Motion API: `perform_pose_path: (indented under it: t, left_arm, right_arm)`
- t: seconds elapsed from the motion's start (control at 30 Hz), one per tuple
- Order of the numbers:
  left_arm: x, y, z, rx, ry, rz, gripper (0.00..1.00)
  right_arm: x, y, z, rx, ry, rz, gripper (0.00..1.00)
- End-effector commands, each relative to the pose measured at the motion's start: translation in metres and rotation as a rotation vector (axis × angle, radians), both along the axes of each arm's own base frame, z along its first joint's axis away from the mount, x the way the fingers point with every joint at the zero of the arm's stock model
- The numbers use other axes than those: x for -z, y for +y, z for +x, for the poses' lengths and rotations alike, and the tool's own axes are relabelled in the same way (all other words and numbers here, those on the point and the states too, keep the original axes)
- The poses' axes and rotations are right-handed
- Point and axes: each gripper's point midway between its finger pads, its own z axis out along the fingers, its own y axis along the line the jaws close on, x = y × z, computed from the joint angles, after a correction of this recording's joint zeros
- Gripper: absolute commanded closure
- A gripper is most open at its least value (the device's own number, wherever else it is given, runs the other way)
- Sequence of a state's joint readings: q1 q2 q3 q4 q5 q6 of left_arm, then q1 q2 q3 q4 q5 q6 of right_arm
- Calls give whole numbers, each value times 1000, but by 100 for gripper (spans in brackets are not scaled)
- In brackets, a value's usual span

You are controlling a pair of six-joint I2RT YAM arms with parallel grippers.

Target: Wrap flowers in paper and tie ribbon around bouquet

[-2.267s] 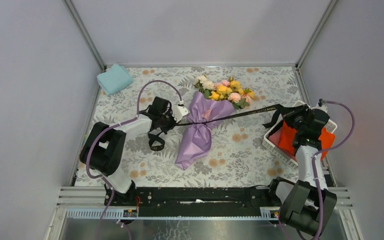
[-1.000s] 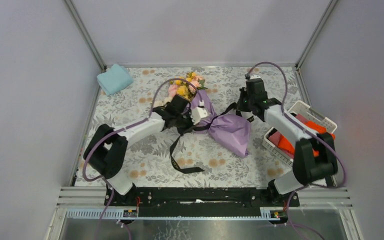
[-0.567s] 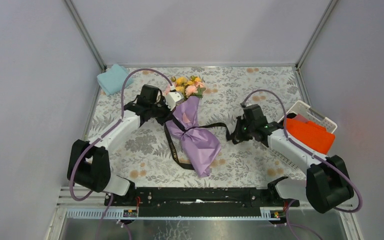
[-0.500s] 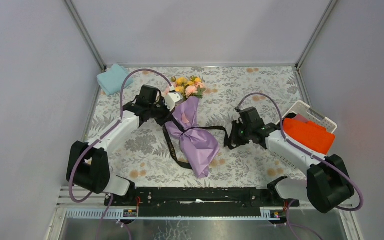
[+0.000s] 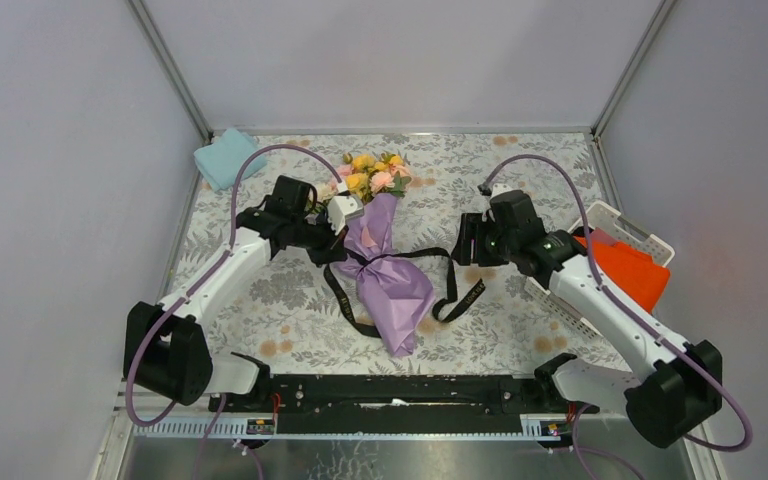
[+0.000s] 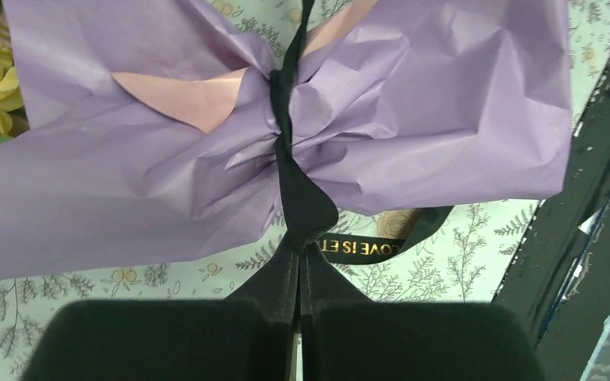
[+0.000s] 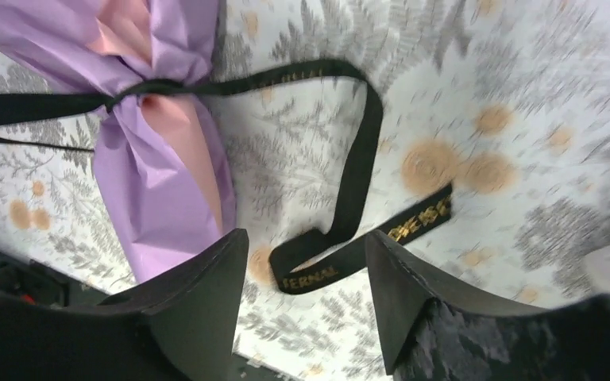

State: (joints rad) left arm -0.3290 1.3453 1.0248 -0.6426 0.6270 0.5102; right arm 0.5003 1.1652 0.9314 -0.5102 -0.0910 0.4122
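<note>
The bouquet lies on the flowered table mat with the flowers (image 5: pixel 370 180) at the far end and the lilac paper (image 5: pixel 395 290) cone pointing toward me. A black ribbon (image 5: pixel 400 254) is cinched around its waist. My left gripper (image 5: pixel 343 252) sits at the bouquet's left side, shut on the ribbon (image 6: pixel 295 182) just beside the knot, as the left wrist view shows. My right gripper (image 5: pixel 468 242) hovers open to the right of the bouquet with nothing between its fingers. Below it, the ribbon's free end (image 7: pixel 355 175) lies looped on the mat beside the paper (image 7: pixel 155 167).
A folded light blue cloth (image 5: pixel 225 160) lies at the far left corner. A white basket (image 5: pixel 632 226) with an orange cloth (image 5: pixel 628 272) stands at the right edge, under my right arm. Another ribbon loop (image 5: pixel 345 300) trails left of the cone.
My right gripper has opened and let go of the ribbon, whose end has dropped onto the mat. The right arm has drawn inward and back. The left gripper keeps its hold.
</note>
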Motion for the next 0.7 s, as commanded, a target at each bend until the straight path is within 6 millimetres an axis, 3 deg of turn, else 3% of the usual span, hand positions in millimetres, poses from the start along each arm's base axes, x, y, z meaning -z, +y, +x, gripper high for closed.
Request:
perform_pose_path:
  t: [0.0, 0.1, 0.17, 0.27, 0.47, 0.67]
  left_arm:
    - [-26, -9, -7, 67, -30, -70, 100]
    - [-23, -9, -7, 78, -35, -63, 100]
    - [-22, -9, -10, 87, -31, -69, 100]
    - [-23, -12, -13, 101, -25, -86, 100]
    - [-20, -11, -18, 110, -21, -89, 100]
    - [-18, -10, -23, 122, -25, -91, 100]
  right_arm:
    - [-83, 14, 30, -161, -452, 38, 36]
    - [-117, 75, 17, -518, -809, 256, 34]
    - [-118, 103, 4, -723, -990, 329, 32]
    - [-115, 135, -1, -872, -1088, 453, 32]
    - [-83, 204, -8, -1056, -1221, 531, 32]
    - [-53, 234, 6, -1025, -1204, 570, 42]
